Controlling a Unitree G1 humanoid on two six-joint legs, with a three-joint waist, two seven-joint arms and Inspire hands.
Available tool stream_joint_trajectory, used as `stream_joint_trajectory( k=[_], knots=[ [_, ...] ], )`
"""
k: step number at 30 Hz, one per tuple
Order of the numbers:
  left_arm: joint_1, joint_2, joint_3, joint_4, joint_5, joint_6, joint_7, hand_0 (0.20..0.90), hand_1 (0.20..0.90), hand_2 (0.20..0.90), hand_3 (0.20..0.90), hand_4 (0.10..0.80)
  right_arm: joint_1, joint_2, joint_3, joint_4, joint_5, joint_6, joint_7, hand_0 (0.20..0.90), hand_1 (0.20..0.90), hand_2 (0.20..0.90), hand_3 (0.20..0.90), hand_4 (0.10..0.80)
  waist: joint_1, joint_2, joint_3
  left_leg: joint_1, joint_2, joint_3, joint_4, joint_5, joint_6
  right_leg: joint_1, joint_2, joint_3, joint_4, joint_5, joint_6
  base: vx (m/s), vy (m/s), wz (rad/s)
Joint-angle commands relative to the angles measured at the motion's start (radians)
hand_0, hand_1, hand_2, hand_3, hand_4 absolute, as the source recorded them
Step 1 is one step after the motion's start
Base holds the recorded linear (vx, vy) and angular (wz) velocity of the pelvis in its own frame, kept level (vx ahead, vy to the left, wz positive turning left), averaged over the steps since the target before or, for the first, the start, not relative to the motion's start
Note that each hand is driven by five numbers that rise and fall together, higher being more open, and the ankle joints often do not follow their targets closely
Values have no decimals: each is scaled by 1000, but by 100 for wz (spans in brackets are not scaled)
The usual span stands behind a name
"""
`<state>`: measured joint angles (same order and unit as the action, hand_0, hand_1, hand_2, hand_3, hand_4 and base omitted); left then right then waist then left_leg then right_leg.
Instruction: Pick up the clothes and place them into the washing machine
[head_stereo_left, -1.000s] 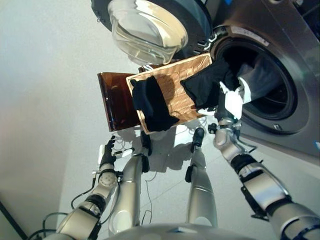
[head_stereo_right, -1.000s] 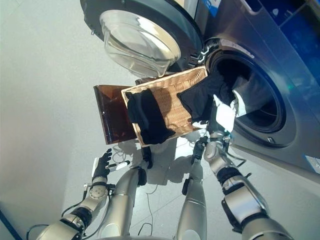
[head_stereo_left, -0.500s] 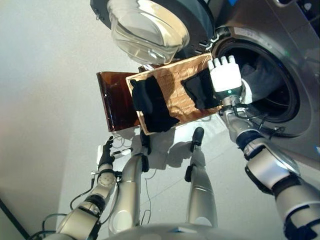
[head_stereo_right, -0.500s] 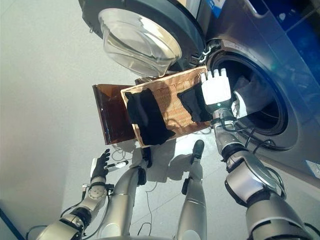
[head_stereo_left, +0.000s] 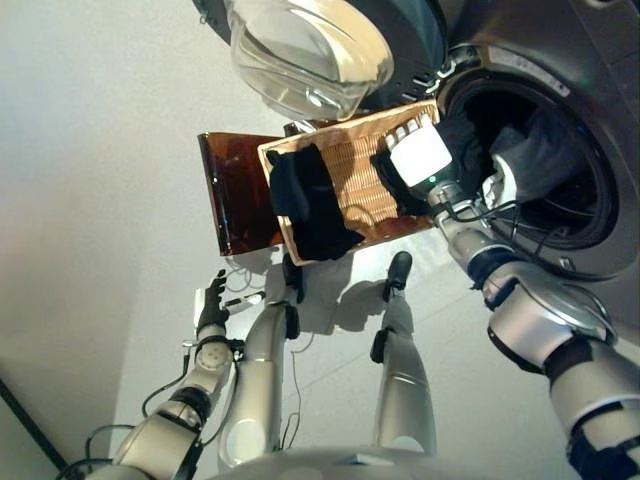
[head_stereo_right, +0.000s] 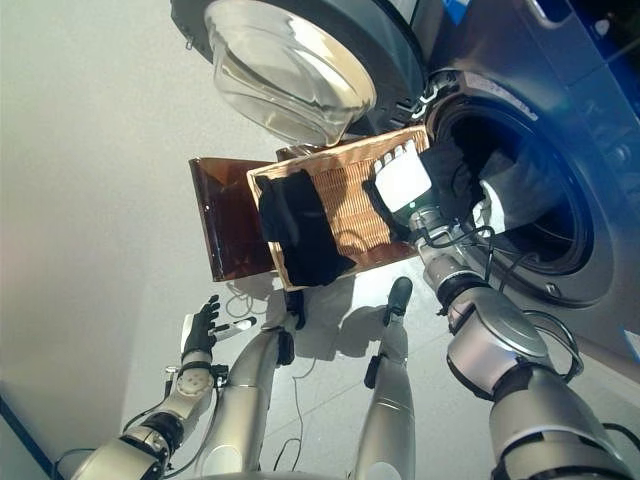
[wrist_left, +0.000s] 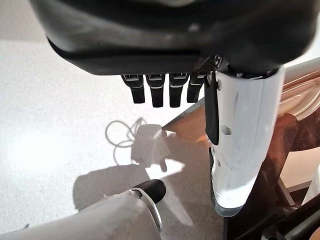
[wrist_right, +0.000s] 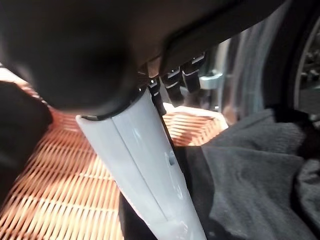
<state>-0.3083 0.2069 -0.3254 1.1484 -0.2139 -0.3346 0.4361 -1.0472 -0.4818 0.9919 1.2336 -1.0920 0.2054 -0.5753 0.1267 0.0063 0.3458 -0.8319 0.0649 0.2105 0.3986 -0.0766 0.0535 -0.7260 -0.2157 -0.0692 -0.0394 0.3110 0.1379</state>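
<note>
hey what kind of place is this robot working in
Probably a laundry area, though home or shop is unclear. A front-loading washing machine stands with its glass door swung open, and a wicker basket holding dark clothes sits in front of it on a dark brown stand.

Pale grey floor (head_stereo_left: 100, 150), smooth and faintly speckled, fills most of the left side of the head views and runs under everything. Bright light falls from the side, so hard-edged shadows lie on the floor below the stand. A dark strip (head_stereo_right: 15, 440) crosses the lower left corner, its nature unclear.
</note>
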Motion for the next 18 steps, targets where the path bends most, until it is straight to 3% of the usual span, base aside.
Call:
stream_joint_trajectory(
  k=[1,8,18],
  knots=[
    [5,5,6,7,-30,-21,28,900,900,900,900,800,-184,-42,22,-6,-28,8,-5,900,900,900,900,800,39,58,53,217,-10,-86,-481,245,-108,59,49,-15,43,-44,-4,0,0,0],
    [7,11,23,-21,-64,-35,37,900,900,900,900,800,-191,-41,23,46,-3,10,15,900,900,900,900,800,47,66,76,199,-14,-100,-484,254,-111,50,45,-19,37,-39,-4,-5,-1,2],
    [15,54,71,-172,-137,-76,43,900,900,900,900,800,-206,-104,-6,101,52,8,39,900,900,900,900,800,59,92,130,157,-17,-109,-486,271,-117,14,43,-20,37,-32,-3,-19,-5,8]
  ],
)
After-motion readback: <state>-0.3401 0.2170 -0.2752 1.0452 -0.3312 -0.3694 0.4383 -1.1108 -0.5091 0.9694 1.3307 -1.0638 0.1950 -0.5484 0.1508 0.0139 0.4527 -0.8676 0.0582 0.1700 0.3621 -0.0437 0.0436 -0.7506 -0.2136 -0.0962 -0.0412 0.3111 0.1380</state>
